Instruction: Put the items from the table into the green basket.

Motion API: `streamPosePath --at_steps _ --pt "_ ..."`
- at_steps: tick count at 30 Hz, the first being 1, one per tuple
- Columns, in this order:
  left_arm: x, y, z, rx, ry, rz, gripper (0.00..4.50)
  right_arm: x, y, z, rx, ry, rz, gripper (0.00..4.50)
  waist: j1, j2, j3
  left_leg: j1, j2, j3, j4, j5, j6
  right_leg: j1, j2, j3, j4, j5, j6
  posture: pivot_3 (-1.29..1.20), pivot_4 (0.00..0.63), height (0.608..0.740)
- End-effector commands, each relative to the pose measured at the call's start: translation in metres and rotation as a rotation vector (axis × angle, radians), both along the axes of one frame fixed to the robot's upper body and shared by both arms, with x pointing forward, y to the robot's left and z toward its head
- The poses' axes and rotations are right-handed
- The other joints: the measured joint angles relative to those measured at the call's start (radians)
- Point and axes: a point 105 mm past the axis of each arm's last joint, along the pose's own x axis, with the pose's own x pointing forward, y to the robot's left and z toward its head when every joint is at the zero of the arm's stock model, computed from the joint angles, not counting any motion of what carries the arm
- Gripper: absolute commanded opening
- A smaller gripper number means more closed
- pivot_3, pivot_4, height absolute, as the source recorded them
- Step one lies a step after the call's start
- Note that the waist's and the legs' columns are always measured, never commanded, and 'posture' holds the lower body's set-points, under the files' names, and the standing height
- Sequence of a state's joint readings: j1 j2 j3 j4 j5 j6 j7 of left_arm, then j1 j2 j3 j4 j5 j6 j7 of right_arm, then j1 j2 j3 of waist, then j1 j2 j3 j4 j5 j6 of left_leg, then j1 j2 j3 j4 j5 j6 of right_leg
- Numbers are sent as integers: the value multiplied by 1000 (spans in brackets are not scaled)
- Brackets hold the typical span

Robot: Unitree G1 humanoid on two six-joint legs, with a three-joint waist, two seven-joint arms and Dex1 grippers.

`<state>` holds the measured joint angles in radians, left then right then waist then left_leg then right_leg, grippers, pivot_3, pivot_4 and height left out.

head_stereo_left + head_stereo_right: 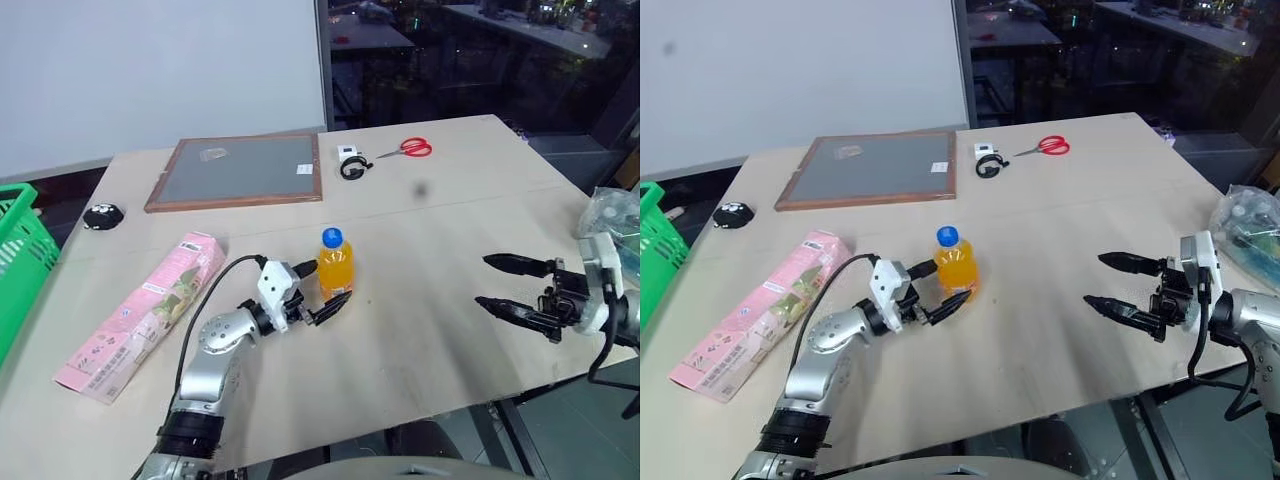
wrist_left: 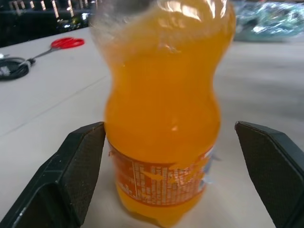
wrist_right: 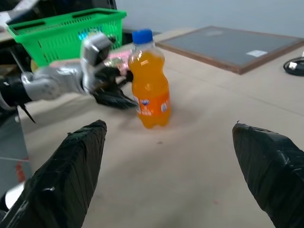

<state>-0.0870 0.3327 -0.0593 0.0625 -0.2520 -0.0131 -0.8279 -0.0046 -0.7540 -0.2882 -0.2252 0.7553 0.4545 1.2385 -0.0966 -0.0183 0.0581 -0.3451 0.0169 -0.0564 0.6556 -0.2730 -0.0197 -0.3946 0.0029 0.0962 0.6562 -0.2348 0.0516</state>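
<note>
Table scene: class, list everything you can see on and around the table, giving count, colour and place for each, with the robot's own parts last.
Table: one, pale wood.
Orange drink bottle: one, blue cap, upright near the table's middle.
Pink flat box: one, lying at the left front.
Clear plastic bag: one, blue-green contents, right edge.
Green basket: one, off the left edge.
Wood-framed grey board: one, at the back.
Scissors: one, red handles, back right.
Small white device with black cable: one, beside the board.
Small black object: one, back left.
Left gripper: open, fingers either side of the bottle.
Right gripper: open, over the table's right.
</note>
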Motion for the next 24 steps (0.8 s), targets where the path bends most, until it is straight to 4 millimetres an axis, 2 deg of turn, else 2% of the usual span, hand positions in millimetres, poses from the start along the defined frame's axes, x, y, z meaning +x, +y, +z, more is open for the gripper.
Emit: streamPosePath --at_steps 1,2,4,6,7,11,13,16,20,22,24 --pt "11 -3 9 -19 -47 26 4500 0 3 17 -2 -64 27 4478 0 0 0 0 0 0 0 0 0 0 0 0 0 0 0 -96 13 740" --pt "13 -3 10 -34 -51 40 4500 1 3 18 -2 -69 25 4478 0 0 0 0 0 0 0 0 0 0 0 0 0 0 0 -95 12 740" --pt "17 -1 13 -57 -58 56 4010 2 3 20 1 -75 25 4500 0 0 0 0 0 0 0 0 0 0 0 0 0 0 0 -95 11 740" --pt "18 -1 17 -68 -78 64 3245 2 3 22 2 -81 28 4500 0 0 0 0 0 0 0 0 0 0 0 0 0 0 0 -92 11 740" --pt "18 -1 18 -70 -87 68 3000 2 3 22 4 -81 31 4500 -1 0 0 0 0 0 0 0 0 0 0 0 0 0 0 -91 10 740" --pt "20 4 29 -102 -94 64 2926 0 5 22 7 -51 57 4500 0 0 0 0 0 0 0 0 0 0 0 0 0 0 0 -87 9 740" --pt "29 16 44 -136 -125 117 2925 -1 9 26 25 -51 76 4500 0 -1 1 -1 0 0 0 0 0 -1 0 0 0 0 1 -79 8 740" --pt "53 45 84 -169 -223 257 2925 2 19 42 81 -80 114 4500 0 -3 3 -1 0 -1 0 0 0 -2 0 0 1 1 2 -69 4 740" --pt "84 101 145 -105 -364 515 2925 5 37 66 141 -113 202 4500 -1 -4 3 -1 0 -3 0 0 0 -1 3 0 1 1 2 -46 0 740" --pt "90 129 173 -51 -415 625 2925 12 48 79 160 -143 231 4500 -5 -4 3 -1 0 -3 0 0 0 -2 3 0 1 1 2 -31 0 740" --pt "89 166 197 53 -460 749 2925 21 59 89 167 -179 240 4500 -7 -4 3 -1 0 -3 -2 0 0 -2 3 0 0 1 2 -31 0 740"
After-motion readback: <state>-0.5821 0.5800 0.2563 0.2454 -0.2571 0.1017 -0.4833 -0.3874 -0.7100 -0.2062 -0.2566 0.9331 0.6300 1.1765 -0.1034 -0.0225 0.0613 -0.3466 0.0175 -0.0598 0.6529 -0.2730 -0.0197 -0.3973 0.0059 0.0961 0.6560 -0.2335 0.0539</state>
